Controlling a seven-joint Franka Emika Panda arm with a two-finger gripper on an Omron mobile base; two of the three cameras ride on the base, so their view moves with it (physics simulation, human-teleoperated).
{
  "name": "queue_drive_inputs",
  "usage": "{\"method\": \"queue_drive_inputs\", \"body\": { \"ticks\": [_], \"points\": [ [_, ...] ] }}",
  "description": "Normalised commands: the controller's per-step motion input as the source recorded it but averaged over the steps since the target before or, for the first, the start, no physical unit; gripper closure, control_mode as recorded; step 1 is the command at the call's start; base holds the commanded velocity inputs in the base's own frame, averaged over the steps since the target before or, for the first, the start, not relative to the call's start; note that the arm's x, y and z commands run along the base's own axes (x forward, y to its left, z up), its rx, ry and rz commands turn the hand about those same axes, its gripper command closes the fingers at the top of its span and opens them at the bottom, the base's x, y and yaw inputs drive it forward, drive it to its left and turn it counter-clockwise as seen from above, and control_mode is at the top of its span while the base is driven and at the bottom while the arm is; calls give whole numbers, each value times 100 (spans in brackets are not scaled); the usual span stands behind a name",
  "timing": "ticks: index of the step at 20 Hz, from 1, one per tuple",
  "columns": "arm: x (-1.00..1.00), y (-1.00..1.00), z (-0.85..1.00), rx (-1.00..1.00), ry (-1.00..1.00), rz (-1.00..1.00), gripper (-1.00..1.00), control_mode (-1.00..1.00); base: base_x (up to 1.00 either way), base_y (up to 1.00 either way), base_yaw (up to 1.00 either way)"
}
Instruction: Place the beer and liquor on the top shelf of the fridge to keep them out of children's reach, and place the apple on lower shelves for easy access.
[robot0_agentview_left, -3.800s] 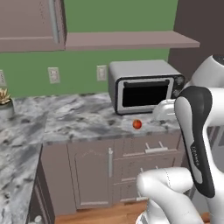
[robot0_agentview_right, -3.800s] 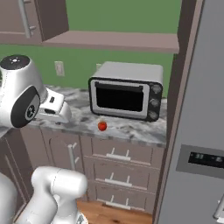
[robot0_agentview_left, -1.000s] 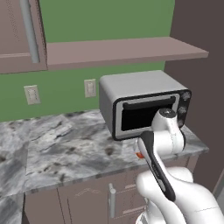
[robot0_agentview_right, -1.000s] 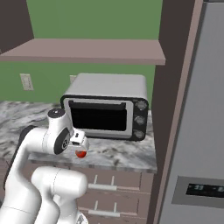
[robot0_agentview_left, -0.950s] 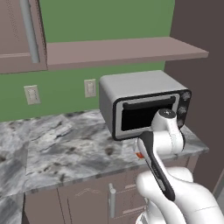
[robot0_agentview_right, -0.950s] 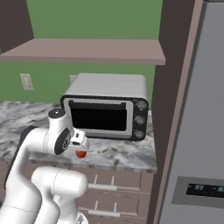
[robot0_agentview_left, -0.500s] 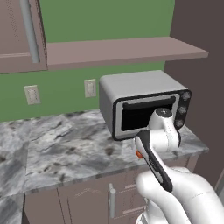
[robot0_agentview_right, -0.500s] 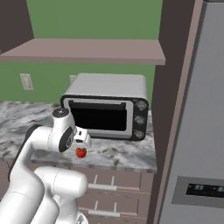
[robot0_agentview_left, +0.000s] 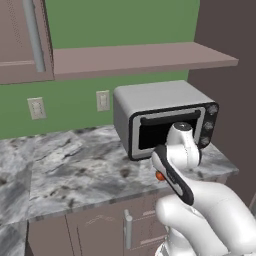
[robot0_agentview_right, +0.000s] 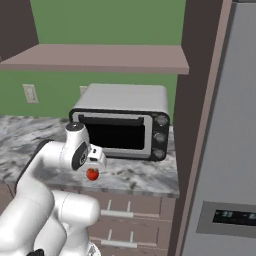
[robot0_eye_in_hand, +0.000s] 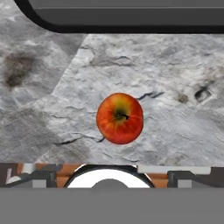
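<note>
The apple (robot0_eye_in_hand: 120, 118), small and red-orange, lies on the marble counter (robot0_agentview_right: 135, 177) just in front of the microwave. It also shows as the apple (robot0_agentview_right: 92, 174) under my hand, and as an orange sliver of the apple (robot0_agentview_left: 159, 176) behind my forearm. My gripper (robot0_agentview_right: 95, 164) hangs straight above it, open, with nothing between its jaws and a gap down to the fruit. The fridge (robot0_agentview_right: 225, 125) stands at the right with its door shut, so its top shelf and lower shelves are hidden. The beer and the liquor are out of view.
A grey microwave (robot0_agentview_right: 122, 120) sits close behind the apple, and its dark door edge (robot0_eye_in_hand: 122, 17) is near the hand. A brown wall shelf (robot0_agentview_left: 135, 57) runs above. A dark side panel (robot0_agentview_right: 197, 110) separates counter and fridge. Drawers (robot0_agentview_right: 125, 220) lie below the counter edge.
Since the oldest frames the base has driven closer to the microwave end of the counter. In the last second my hand shifted slightly over the apple, which has not moved; the jaws stayed open.
</note>
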Motion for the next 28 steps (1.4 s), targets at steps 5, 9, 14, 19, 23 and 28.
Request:
{"method": "queue_drive_inputs", "body": {
  "ticks": [5, 9, 14, 19, 23, 28],
  "points": [
    [0, 0, -17, 0, 9, 0, -100, -100, 0, 0, 0],
    [0, 0, -15, 0, 6, 0, -100, -100, 0, 0, 0],
    [1, 0, -16, 0, 3, 0, -100, -100, 0, 0, 0],
    [3, 0, -20, 0, 2, 0, -100, -100, 0, 0, 0],
    [6, 0, -17, 0, 2, 0, -100, -100, 0, 0, 0],
    [8, 0, -14, 0, 1, 0, -100, -100, 0, 0, 0]
  ]
}}
